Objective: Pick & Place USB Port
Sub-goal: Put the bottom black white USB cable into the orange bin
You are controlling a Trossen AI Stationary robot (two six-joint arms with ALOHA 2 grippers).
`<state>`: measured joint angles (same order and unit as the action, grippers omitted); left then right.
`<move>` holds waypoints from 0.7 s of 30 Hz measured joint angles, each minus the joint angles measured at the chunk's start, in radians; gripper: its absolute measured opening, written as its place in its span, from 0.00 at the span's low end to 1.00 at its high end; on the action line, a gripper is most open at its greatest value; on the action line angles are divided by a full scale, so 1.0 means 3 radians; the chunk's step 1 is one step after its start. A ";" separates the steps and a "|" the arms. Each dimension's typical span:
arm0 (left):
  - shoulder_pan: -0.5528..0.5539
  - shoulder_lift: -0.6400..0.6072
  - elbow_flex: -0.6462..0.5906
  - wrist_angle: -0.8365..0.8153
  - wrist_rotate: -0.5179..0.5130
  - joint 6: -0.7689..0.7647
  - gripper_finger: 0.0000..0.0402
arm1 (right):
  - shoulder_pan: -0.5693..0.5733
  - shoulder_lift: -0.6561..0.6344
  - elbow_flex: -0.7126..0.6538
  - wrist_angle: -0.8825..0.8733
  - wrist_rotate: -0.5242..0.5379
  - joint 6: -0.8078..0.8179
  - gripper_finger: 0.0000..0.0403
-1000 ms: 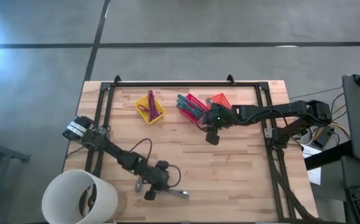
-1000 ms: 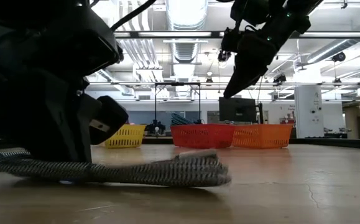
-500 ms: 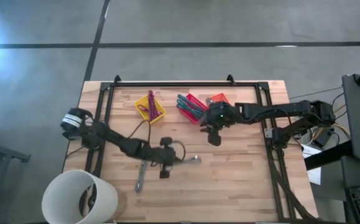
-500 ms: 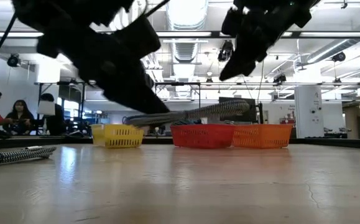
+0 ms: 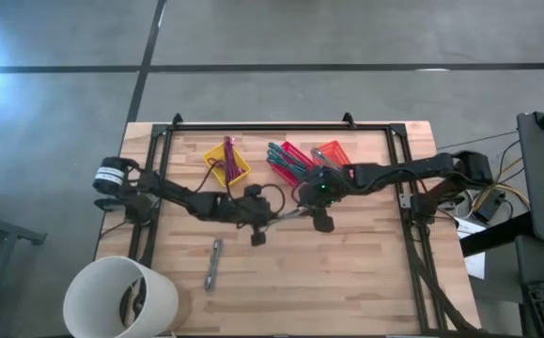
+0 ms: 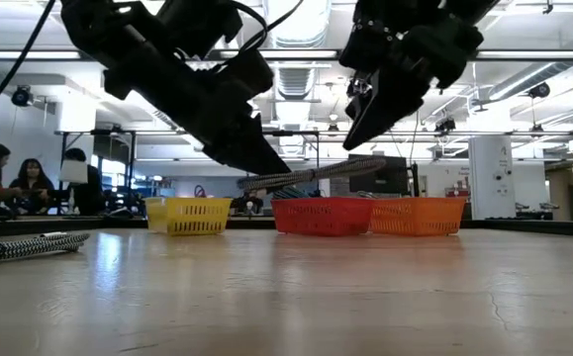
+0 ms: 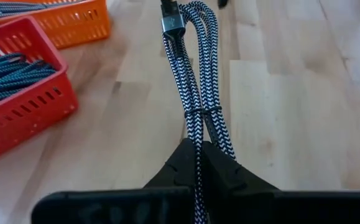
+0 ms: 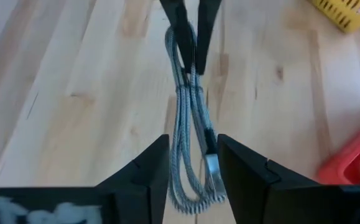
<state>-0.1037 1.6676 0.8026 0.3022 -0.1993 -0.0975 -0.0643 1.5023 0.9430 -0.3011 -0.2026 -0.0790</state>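
A bundled black-and-white braided USB cable [image 7: 195,81] sticks out level from my left gripper [image 7: 198,157], which is shut on it above the table's middle [image 5: 257,225]. The bundle is tied at its middle, and a metal connector [image 8: 211,165] lies at its free end. My right gripper [image 8: 192,167] is open, with one finger on each side of that free end and a gap to the cable on both sides. The low view shows the cable [image 6: 316,176] well above the table, between my left gripper [image 6: 251,148] and my right gripper [image 6: 365,109]. My left gripper pinches the cable bundle's end opposite the connector [image 7: 198,144] between its two fingers, several strands together. The fingers come slanting down from the table's left and lie along the bundle. The cable is lifted clear and juts out nearly level toward my right gripper.
A second braided cable [image 5: 213,265] lies on the table near the left front. Yellow [image 5: 226,161], red [image 5: 290,158] and orange [image 5: 333,152] baskets with cables stand along the far side. A white bucket [image 5: 121,299] stands off the near-left corner. People sit in the room behind [image 6: 9,178].
My left gripper has lifted the cable bundle off the table near the near edge and carried it up, toward the far edge and to the right, to my right gripper. My right gripper has shifted slightly toward the near edge, over the cable's free end. The second cable stayed put.
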 joint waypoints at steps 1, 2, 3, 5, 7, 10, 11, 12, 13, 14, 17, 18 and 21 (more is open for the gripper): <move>0.0009 0.0000 0.0009 -0.0002 0.0000 0.0001 0.03 | -0.0001 0.0029 0.0028 0.0001 0.0003 -0.0033 0.33; 0.0013 0.0000 0.0014 -0.0001 0.0000 0.0000 0.03 | 0.0004 0.0060 0.0063 0.0004 0.0028 -0.0076 0.34; 0.0016 0.0000 0.0017 -0.0002 -0.0001 -0.0001 0.03 | 0.0005 0.0094 0.0094 0.0018 0.0065 -0.0110 0.35; 0.0020 0.0000 0.0031 -0.0015 0.0000 -0.0029 0.03 | 0.0005 0.0179 0.0147 0.0005 0.0077 -0.0183 0.36; 0.0021 0.0000 0.0038 -0.0025 0.0013 -0.0109 0.03 | 0.0005 0.0264 0.0197 0.0007 0.0078 -0.0257 0.37; 0.0060 0.0000 0.0047 -0.0023 0.0175 -0.0366 0.03 | 0.0009 0.0391 0.0274 0.0001 0.0077 -0.0350 0.38; 0.0077 0.0000 0.0047 -0.0026 0.0224 -0.0487 0.03 | 0.0018 0.0433 0.0301 -0.0025 0.0076 -0.0360 0.39; 0.0096 0.0000 0.0047 -0.0041 0.0263 -0.0608 0.03 | 0.0028 0.0476 0.0336 -0.0069 0.0076 -0.0361 0.39; 0.0105 0.0000 0.0044 -0.0060 0.0267 -0.0699 0.03 | 0.0045 0.0513 0.0378 -0.0107 0.0076 -0.0362 0.39; 0.0116 0.0000 0.0044 -0.0081 0.0266 -0.0745 0.03 | 0.0064 0.0548 0.0422 -0.0138 0.0076 -0.0362 0.39; 0.0140 0.0000 0.0044 -0.0096 0.0261 -0.0769 0.03 | 0.0126 0.0649 0.0541 -0.0200 0.0078 -0.0415 0.39; 0.0146 0.0000 0.0045 -0.0074 0.0262 -0.0774 0.03 | 0.0147 0.0691 0.0575 -0.0214 0.0115 -0.0452 0.39; 0.0151 0.0000 0.0081 -0.0087 0.0258 -0.0823 0.03 | 0.0216 0.0817 0.0685 -0.0345 0.0479 -0.0613 0.39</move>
<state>-0.0586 1.6676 0.8268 0.2760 -0.1219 -0.3443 0.0004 1.7473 1.1484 -0.4047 -0.0589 -0.2629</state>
